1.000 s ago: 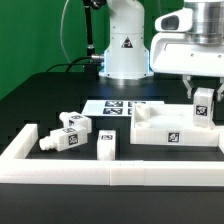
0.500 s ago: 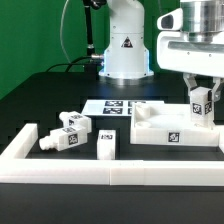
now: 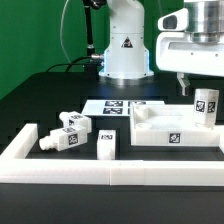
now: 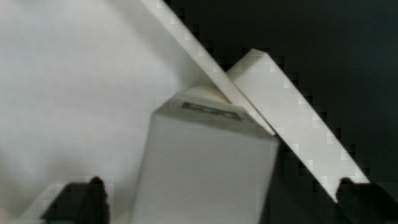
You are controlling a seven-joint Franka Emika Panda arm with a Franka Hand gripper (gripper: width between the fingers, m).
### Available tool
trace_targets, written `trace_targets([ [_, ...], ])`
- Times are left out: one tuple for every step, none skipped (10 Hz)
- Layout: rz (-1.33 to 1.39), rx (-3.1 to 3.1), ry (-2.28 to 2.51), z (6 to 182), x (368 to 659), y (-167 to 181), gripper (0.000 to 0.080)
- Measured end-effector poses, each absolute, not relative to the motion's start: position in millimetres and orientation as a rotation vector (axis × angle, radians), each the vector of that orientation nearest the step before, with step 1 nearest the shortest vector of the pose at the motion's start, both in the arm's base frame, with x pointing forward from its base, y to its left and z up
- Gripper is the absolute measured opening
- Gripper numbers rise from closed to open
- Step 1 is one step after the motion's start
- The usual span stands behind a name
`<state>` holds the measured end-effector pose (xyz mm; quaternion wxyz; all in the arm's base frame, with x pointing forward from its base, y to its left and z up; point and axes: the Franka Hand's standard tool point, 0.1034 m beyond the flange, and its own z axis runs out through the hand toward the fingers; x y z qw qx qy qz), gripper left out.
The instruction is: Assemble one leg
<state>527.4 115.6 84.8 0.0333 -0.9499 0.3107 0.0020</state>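
Observation:
A leg [image 3: 207,103], a short white post with tags, stands upright on the near right corner of the wide white tray-like piece [image 3: 160,132]. My gripper [image 3: 205,88] hangs over the leg with its jaws spread; one finger [image 3: 184,88] shows to the leg's left, apart from it. In the wrist view the leg [image 4: 214,170] lies between the two dark fingertips [image 4: 80,200] with gaps on both sides, over the tray-like piece [image 4: 71,90]. The gripper [image 4: 215,205] is open and holds nothing.
Two more legs [image 3: 70,131] lie at the exterior view's left and a third leg [image 3: 107,146] stands near the middle. The marker board [image 3: 118,107] lies behind them. A white rim wall [image 3: 100,176] runs along the front. The robot base [image 3: 125,45] stands behind.
The jaws have opened and let go of the leg. The leg still stands upright, slightly further to the exterior view's right.

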Motion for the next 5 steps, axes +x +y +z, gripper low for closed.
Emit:
trace_targets([
  [0.002, -2.956, 0.848, 84.7, 527.2, 115.9, 0.0642],
  [-0.003, -3.009, 0.666, 84.4, 526.6, 116.7, 0.0648],
  [-0.012, -3.060, 0.468, 84.2, 525.4, 119.7, 0.0649],
  [-0.022, -3.097, 0.276, 84.1, 524.5, 122.6, 0.0649],
  [-0.024, -3.113, 0.129, 83.6, 523.2, 125.1, 0.0649],
])
